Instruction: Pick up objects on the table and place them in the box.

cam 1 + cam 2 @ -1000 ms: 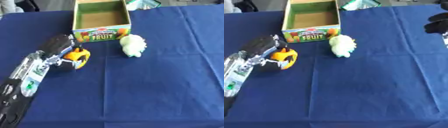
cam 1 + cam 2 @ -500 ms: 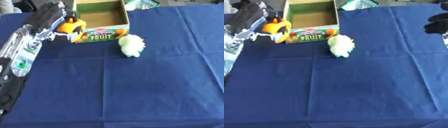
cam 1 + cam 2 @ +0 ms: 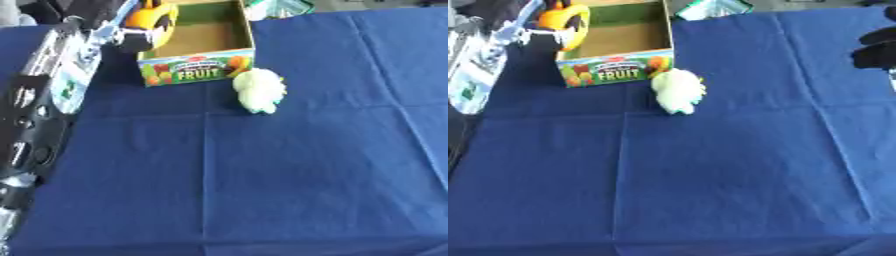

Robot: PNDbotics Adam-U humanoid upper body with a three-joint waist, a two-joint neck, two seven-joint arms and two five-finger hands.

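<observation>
My left hand [image 3: 112, 20] is at the top left, shut on an orange and black object [image 3: 150, 16] that it holds above the left rim of the open cardboard FRUIT box [image 3: 199, 70]. The box's brown floor shows bare. A pale green and white soft toy [image 3: 259, 90] lies on the blue cloth just right of the box's front corner. My right hand [image 3: 878, 47] shows as a dark shape at the right edge of the right eye view, away from the objects.
A blue cloth [image 3: 289, 165] covers the table. A green and white packet [image 3: 710, 8] lies at the far edge behind the box. My left arm [image 3: 39, 110] runs along the left side.
My left hand has carried the orange object from the cloth left of the box up and to the box's left rim. The toy and the right hand have stayed put.
</observation>
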